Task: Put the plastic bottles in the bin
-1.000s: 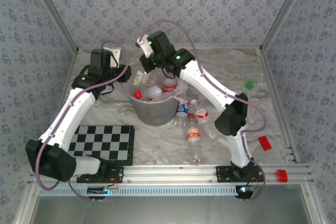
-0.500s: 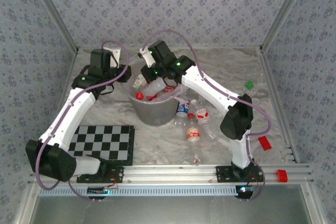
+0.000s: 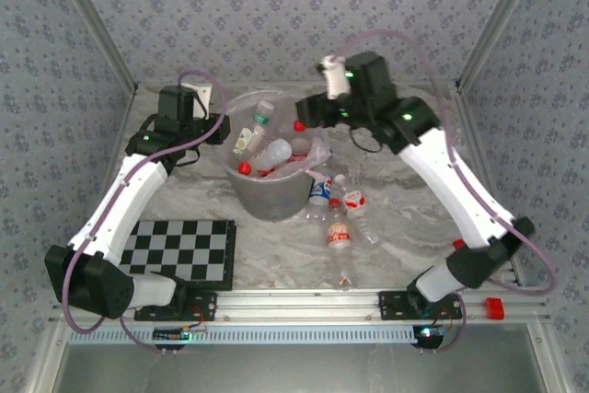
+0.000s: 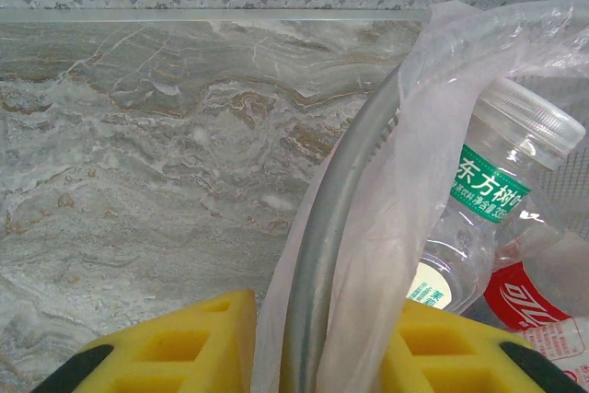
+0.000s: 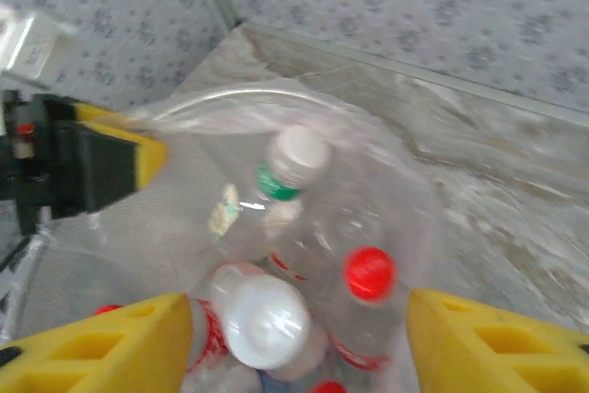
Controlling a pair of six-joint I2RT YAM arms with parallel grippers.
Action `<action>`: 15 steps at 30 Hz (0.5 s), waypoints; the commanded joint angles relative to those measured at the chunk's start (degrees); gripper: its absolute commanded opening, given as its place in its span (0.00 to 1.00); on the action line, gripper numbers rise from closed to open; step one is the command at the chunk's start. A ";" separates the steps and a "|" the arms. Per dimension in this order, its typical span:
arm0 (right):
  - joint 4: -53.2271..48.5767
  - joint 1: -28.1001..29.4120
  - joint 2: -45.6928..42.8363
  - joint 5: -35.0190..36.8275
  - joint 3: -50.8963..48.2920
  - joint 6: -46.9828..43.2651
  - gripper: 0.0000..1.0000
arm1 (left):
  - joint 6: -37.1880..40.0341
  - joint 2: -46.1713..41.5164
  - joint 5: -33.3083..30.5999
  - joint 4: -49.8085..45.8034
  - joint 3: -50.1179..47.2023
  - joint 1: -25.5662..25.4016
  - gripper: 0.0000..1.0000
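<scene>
The bin (image 3: 267, 198), a grey bucket lined with a clear bag, stands mid-table and holds several plastic bottles (image 3: 271, 149). My left gripper (image 3: 224, 131) is at its left rim, and its yellow fingers (image 4: 175, 347) are shut on the grey rim (image 4: 317, 255) and the bag. A green-labelled bottle (image 4: 497, 181) leans just inside. My right gripper (image 3: 308, 119) hovers over the bin's right side, open (image 5: 299, 347), with nothing between its fingers. Below it lie a red-capped bottle (image 5: 370, 273) and a white-capped one (image 5: 294, 158). Three more bottles (image 3: 338, 235) lie on the table right of the bin.
A checkerboard mat (image 3: 179, 250) lies at the front left. A green block (image 3: 437, 148) and red blocks (image 3: 463, 250) sit at the right, one on the front rail (image 3: 495, 308). Patterned walls close in the table on three sides.
My right arm has swung from above the bin's left side toward the right, and its jaws have opened. A green-labelled bottle now lies in the bin. The left arm has not moved.
</scene>
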 commanded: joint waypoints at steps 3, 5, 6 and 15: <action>-4.81 -9.30 -8.64 -4.94 -15.70 5.83 0.77 | 0.98 0.43 -0.91 -2.36 -0.20 -0.39 0.34; -7.46 -11.76 -10.84 -4.18 -20.32 5.66 0.81 | 1.06 0.38 -1.00 -2.41 -0.13 -0.39 0.34; -8.84 -12.49 -11.18 -3.51 -21.98 5.59 0.82 | 1.08 0.41 -0.95 -2.38 -0.14 -0.39 0.34; -11.64 -12.50 -2.68 -3.11 -31.91 3.93 0.91 | 0.88 1.60 -0.48 -2.47 -0.11 -0.39 0.34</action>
